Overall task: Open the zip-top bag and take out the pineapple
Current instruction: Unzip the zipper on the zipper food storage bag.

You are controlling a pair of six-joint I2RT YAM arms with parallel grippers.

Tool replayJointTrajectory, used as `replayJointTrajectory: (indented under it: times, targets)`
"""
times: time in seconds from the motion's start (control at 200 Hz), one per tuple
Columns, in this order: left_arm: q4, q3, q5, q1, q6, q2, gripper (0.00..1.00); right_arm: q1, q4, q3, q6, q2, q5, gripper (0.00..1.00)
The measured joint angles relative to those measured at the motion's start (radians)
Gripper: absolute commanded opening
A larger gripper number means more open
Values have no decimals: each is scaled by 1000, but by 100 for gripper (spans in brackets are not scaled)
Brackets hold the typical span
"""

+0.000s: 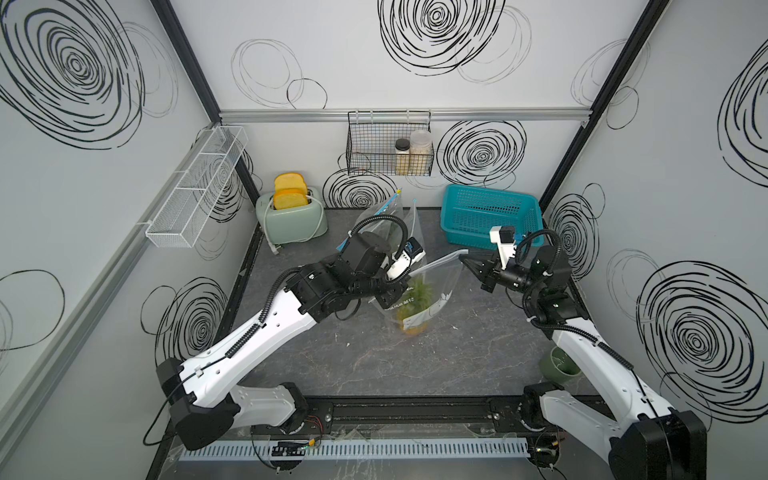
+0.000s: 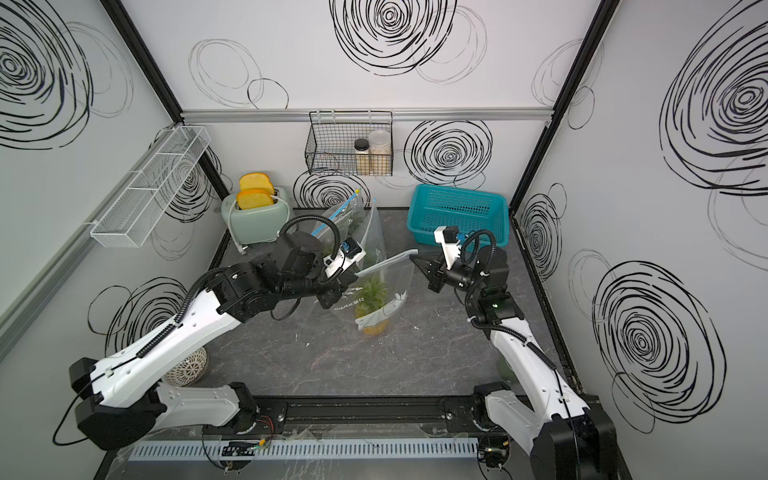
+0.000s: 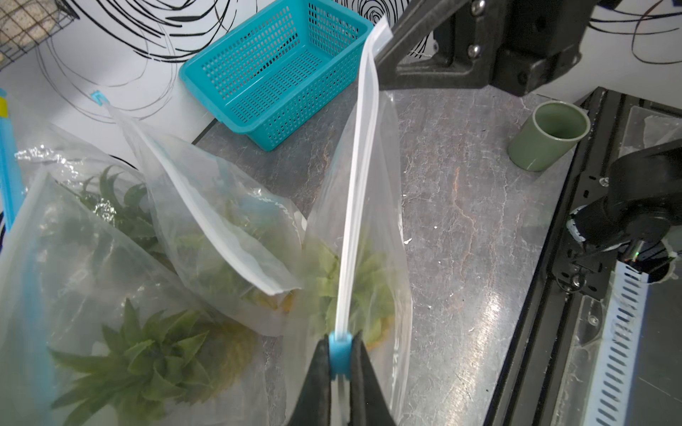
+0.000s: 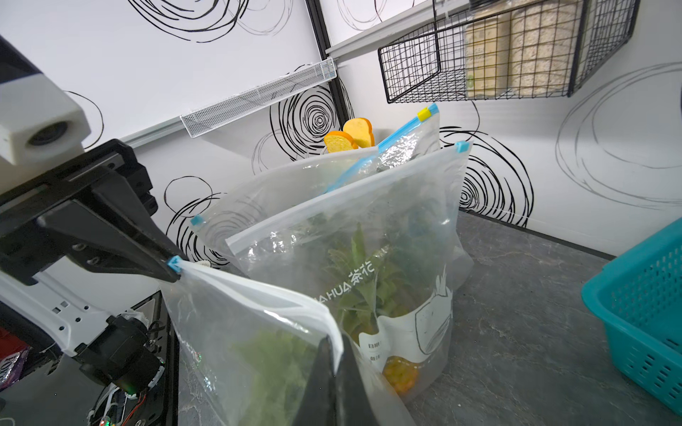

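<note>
A clear zip-top bag stands mid-table with its white zip strip stretched between both grippers. The pineapple, green leaves over yellow fruit, sits inside it and shows through the plastic in both top views. My left gripper is shut on the bag's blue slider at one end of the strip. My right gripper is shut on the bag's opposite top corner. The zip looks closed between them.
Three more clear bags holding pineapples stand just behind the held one. A teal basket is back right, a toaster back left, a green cup by the right arm. A wire basket hangs on the back wall.
</note>
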Motion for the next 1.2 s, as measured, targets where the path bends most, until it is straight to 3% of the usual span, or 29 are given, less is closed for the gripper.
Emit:
replayJointTrajectory:
  times: [0.385, 0.936, 1.011, 1.201]
  targets:
    - [-47, -96, -35, 4, -103, -127, 0, -34, 6, 12, 0, 49, -15, 0]
    - [-108, -119, -53, 6, -138, -174, 2, -50, 5, 39, 4, 88, -31, 0]
    - [-109, -119, -52, 6, -138, -175, 2, -52, 5, 46, 5, 95, -42, 7]
    - [-151, -119, -56, 16, -141, -176, 34, -61, -5, 64, -2, 96, -14, 37]
